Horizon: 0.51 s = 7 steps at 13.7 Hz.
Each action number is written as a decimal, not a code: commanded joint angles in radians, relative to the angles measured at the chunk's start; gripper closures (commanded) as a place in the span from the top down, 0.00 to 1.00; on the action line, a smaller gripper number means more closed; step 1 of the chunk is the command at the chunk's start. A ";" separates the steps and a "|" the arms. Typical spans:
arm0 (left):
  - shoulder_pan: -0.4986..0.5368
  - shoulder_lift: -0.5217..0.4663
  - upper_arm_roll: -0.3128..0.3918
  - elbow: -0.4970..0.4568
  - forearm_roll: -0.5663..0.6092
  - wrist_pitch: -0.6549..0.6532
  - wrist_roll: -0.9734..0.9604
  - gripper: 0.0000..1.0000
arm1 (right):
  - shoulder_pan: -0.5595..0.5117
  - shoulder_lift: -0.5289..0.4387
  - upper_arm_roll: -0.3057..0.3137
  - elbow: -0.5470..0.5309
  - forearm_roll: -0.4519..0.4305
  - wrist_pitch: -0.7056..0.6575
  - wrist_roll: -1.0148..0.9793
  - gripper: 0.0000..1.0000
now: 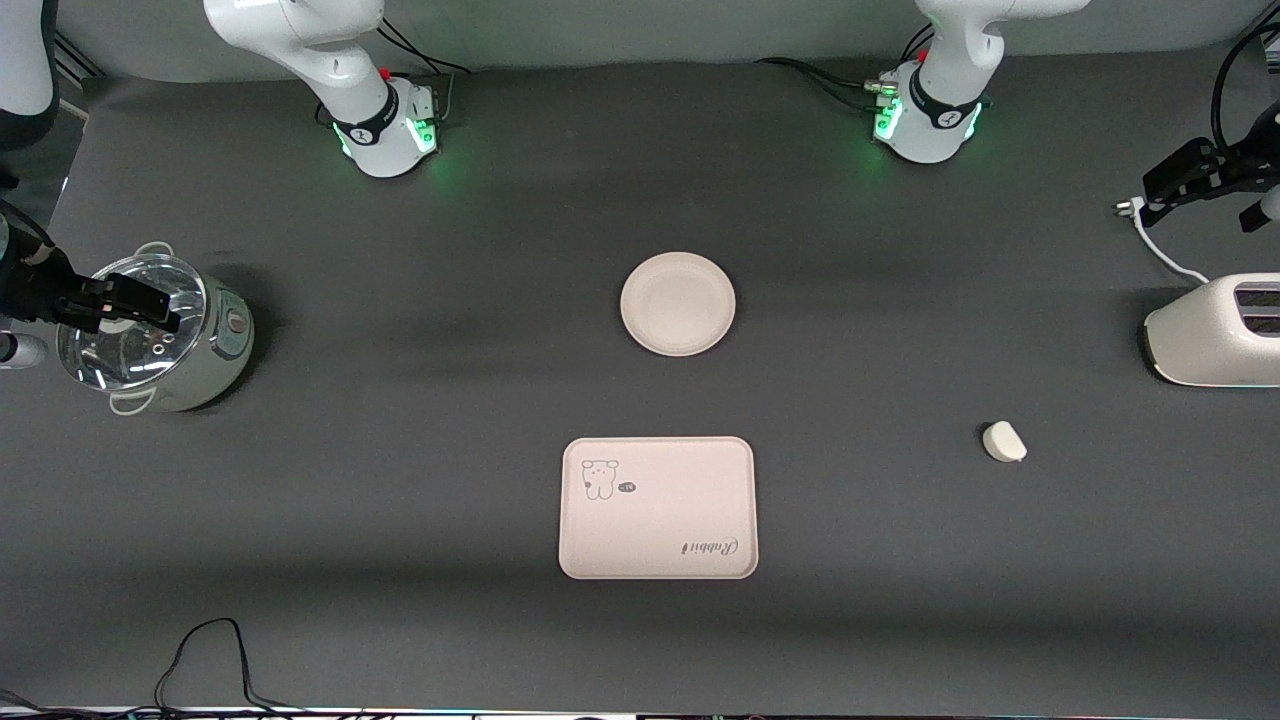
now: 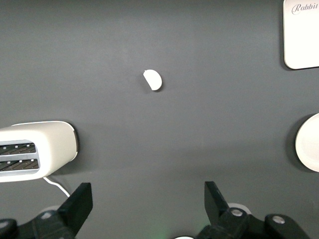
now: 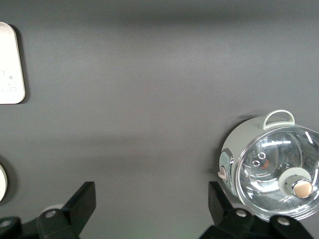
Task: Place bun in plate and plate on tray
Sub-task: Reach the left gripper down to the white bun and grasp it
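The bun (image 1: 1003, 441) lies on the dark table toward the left arm's end, nearer the front camera than the toaster; it also shows in the left wrist view (image 2: 153, 79). The plate (image 1: 678, 304) sits empty mid-table. The tray (image 1: 657, 507) lies empty, nearer the front camera than the plate. My left gripper (image 1: 1195, 198) hangs open and empty high over the table beside the toaster, its own view (image 2: 148, 199) showing it apart from the bun. My right gripper (image 1: 150, 305) hangs open and empty high up beside the pot, as its own view (image 3: 152, 199) shows.
A white toaster (image 1: 1215, 330) with its cable stands at the left arm's end. A pot with a glass lid (image 1: 150, 335) stands at the right arm's end. Cables lie at the table's front edge (image 1: 210, 660).
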 commanded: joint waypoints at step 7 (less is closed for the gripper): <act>-0.004 0.182 -0.017 0.008 0.004 0.070 -0.010 1.00 | -0.003 -0.026 0.005 -0.024 -0.023 0.012 -0.015 1.00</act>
